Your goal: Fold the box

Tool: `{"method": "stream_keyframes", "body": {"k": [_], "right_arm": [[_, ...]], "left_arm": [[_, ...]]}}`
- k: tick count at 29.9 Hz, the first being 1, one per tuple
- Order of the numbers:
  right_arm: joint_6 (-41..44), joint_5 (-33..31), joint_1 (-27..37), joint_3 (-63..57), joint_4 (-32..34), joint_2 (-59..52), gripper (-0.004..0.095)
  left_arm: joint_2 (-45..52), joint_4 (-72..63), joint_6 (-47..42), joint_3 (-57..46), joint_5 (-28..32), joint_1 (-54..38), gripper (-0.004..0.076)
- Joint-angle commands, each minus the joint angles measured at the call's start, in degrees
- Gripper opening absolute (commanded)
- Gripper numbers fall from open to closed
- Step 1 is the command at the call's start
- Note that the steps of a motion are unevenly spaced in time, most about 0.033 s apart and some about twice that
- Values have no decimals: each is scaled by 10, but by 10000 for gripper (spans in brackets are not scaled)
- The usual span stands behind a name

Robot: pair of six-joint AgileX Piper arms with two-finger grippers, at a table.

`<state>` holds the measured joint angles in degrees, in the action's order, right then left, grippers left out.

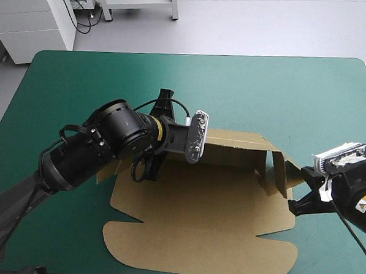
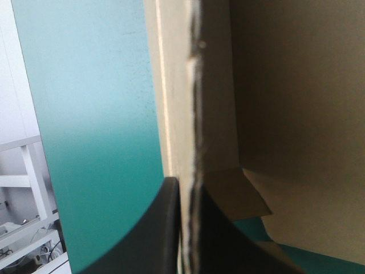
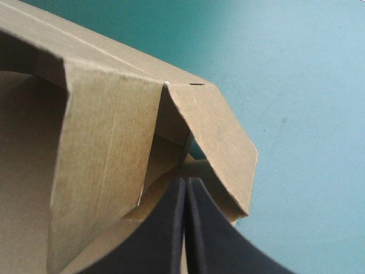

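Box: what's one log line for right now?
box: far and right walls raised, lid flat | left gripper: shut on box | right gripper: shut on nothing

The table [image 1: 284,87] wears a teal-green cover [image 1: 81,89] with rounded far corners. One thing lies directly on it: the box [image 1: 210,206], a cut sheet of brown board set at 6 o'clock from the table's centre. Its base is tilted, its far side held up off the cover. At the base's 12 o'clock side a long wall [image 1: 234,149] stands raised, and at the 3 o'clock side a short wall [image 1: 280,173] stands raised too. The lid [image 1: 201,254] lies flat toward 6 o'clock, its scalloped edge close to the table's near edge. Cover shows around the box at 9, 12 and 3 o'clock.
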<state>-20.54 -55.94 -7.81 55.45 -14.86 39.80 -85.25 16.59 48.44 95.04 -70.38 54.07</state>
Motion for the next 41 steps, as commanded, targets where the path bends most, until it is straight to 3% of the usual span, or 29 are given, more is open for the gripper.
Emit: {"method": "stream_keyframes", "body": {"k": [1,8,26,34,41], "right_arm": [[0,33,3,14,-5,0,-19],[0,33,3,14,-5,0,-19],[0,36,3,14,-5,0,-19],[0,39,3,14,-6,0,-19],[0,46,3,14,-6,0,-19]], "left_arm": [[29,42,-27,15,5,28,-8],[26,100,-61,15,-9,28,-8],[-77,244,-74,13,37,18,-8],[-74,198,-50,-4,72,-52,-8],[-76,179,-38,-4,116,-55,-8]]}}
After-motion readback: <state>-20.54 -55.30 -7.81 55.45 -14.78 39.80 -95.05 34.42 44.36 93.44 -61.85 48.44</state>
